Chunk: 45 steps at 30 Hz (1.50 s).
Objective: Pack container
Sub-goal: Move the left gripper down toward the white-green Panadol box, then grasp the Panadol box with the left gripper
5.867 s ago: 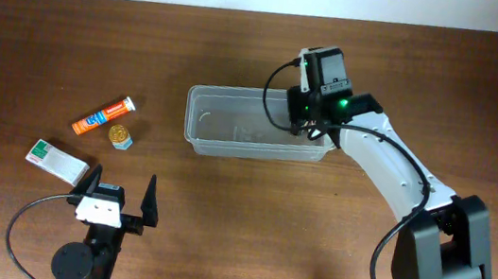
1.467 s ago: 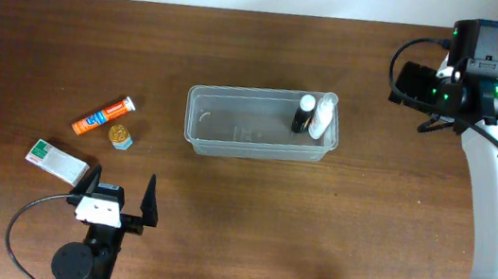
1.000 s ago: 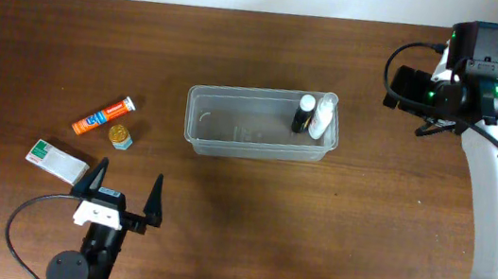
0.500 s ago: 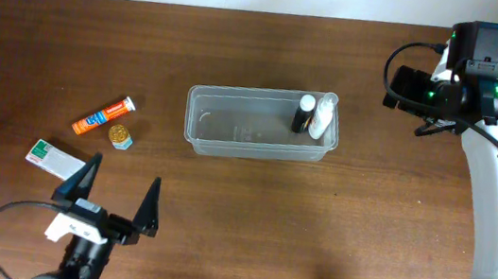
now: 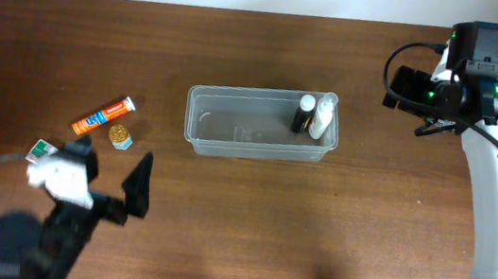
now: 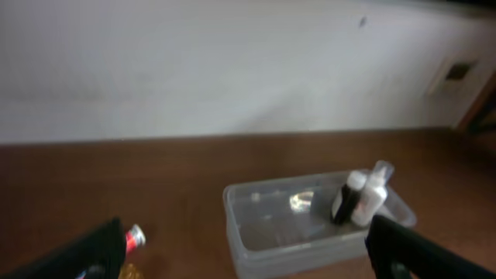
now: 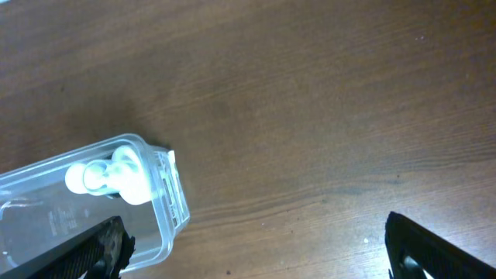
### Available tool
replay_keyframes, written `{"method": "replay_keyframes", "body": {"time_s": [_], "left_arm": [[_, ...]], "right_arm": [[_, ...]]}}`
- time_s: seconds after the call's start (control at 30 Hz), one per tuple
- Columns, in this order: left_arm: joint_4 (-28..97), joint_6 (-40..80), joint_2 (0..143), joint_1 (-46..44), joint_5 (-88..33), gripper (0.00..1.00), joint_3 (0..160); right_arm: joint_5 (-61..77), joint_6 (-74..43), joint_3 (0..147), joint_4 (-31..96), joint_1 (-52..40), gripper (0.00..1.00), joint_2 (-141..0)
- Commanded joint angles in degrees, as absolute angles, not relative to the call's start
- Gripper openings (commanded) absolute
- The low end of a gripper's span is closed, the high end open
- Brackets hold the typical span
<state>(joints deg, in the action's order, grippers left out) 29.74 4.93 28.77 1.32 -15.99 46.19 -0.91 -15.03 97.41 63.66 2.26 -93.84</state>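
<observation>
The container [image 5: 229,150], a clear plastic tub, stands at the table's middle. A black bottle [image 5: 303,114] and a white bottle [image 5: 322,116] stand upright at its right end. My left gripper [image 5: 114,156] is open and blurred near the front left, beside a gold-lidded jar [image 5: 119,135] and an orange tube [image 5: 102,116]. It partly covers a green-and-white box [image 5: 39,147]. In the left wrist view the container [image 6: 310,249] lies ahead between the wide-apart fingers [image 6: 93,252]. My right gripper [image 5: 394,88] is open and empty, right of the tub. Its view shows the container's corner [image 7: 172,203] and the white bottle [image 7: 116,175].
Bare brown wood [image 5: 247,235] stretches in front of the tub and between the tub and the right arm. A pale wall [image 6: 232,62] runs behind the table's far edge.
My left arm has lifted and is blurred by motion. The right arm has stayed still over the last second.
</observation>
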Motion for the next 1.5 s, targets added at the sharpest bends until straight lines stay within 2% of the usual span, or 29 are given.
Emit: {"method": "replay_keyframes", "body": {"time_s": [0.0,0.23,0.5,0.63,0.87,1.13,1.47], "left_arm": [[35.2,0.8,39.4,1.7,-15.2,0.99,54.0],[51.9,-4.9,60.3,1.7,-15.2,0.99,72.6],[53.0,-4.4,75.2,1.7,-10.9,0.99,74.7],[55.0,6.7,81.4,4.4,-7.2,0.99,74.7],[56.1,24.4,88.3,18.5,-7.2,0.99,74.7],[56.1,32.3,90.3,27.2,-2.5,0.99,72.1],[50.7,35.1,92.7,28.6,1.3,0.99,65.2]], "right_arm": [[-0.5,-15.5,97.7,63.7,2.3,0.98,-94.0],[-0.5,-15.5,97.7,63.7,2.3,0.98,-94.0],[-0.5,-15.5,97.7,63.7,2.3,0.98,-94.0],[-0.5,-15.5,97.7,63.7,2.3,0.98,-94.0],[-0.5,-15.5,97.7,63.7,2.3,0.98,-94.0],[-0.5,-15.5,97.7,63.7,2.3,0.98,-94.0],[-0.5,-15.5,97.7,63.7,2.3,0.98,-94.0]]}}
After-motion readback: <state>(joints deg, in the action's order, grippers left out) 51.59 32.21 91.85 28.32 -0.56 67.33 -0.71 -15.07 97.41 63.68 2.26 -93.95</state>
